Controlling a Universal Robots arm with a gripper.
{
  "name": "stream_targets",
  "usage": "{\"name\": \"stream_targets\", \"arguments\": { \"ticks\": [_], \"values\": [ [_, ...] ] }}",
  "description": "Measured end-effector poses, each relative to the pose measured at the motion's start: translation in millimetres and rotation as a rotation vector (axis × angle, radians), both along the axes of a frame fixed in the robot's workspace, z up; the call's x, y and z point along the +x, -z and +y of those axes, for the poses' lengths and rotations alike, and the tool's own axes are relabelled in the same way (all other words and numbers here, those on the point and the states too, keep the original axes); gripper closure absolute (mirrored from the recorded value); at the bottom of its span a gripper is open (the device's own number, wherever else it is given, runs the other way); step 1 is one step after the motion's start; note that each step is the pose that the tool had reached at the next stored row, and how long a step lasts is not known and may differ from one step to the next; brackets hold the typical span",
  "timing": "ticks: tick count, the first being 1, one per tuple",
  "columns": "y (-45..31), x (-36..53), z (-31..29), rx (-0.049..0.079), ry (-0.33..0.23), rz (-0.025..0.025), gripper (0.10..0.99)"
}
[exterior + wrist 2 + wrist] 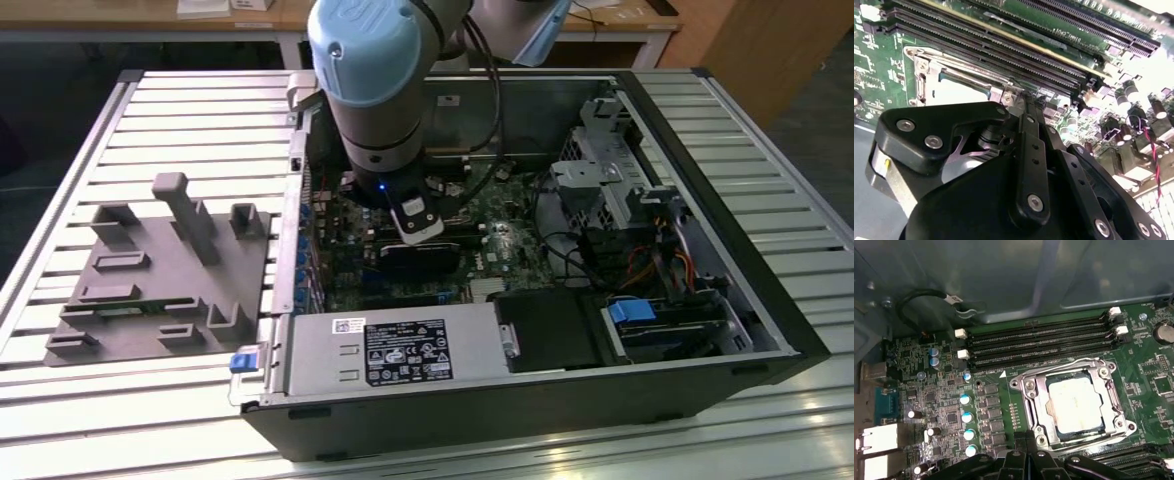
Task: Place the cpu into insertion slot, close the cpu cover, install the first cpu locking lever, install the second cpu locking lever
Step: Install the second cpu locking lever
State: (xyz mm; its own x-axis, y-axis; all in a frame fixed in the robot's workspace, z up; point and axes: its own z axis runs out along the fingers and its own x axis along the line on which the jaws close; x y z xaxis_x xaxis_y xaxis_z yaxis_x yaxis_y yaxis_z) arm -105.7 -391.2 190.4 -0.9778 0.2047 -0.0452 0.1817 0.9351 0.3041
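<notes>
The cpu, pale silvery-tan, lies flat in the insertion slot on the green motherboard. The cpu cover, a silvery frame with a square window, lies down around it. A thin wire lever runs along the slot's edge beside the memory slots. My gripper is shut, and its black tips stand at the slot's near corner. In the second wrist view the gripper meets the cover's corner, with the cpu just beyond. In the exterior view the gripper reaches down inside the open computer case.
Black memory slots lie just past the socket, and capacitors stand beside it. The case walls, drive cage, cables and power supply surround the arm. A grey fixture sits on the slatted table at the exterior view's left.
</notes>
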Motion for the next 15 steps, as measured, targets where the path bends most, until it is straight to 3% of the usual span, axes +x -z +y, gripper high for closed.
{"name": "stream_targets", "arguments": {
  "ticks": [6,15],
  "values": [
    [-0.1,-0.1,0.5,-0.004,0.000,0.0002,0.984],
    [-19.3,0.7,0.9,-0.004,0.000,-0.0001,0.984]
  ]
}}
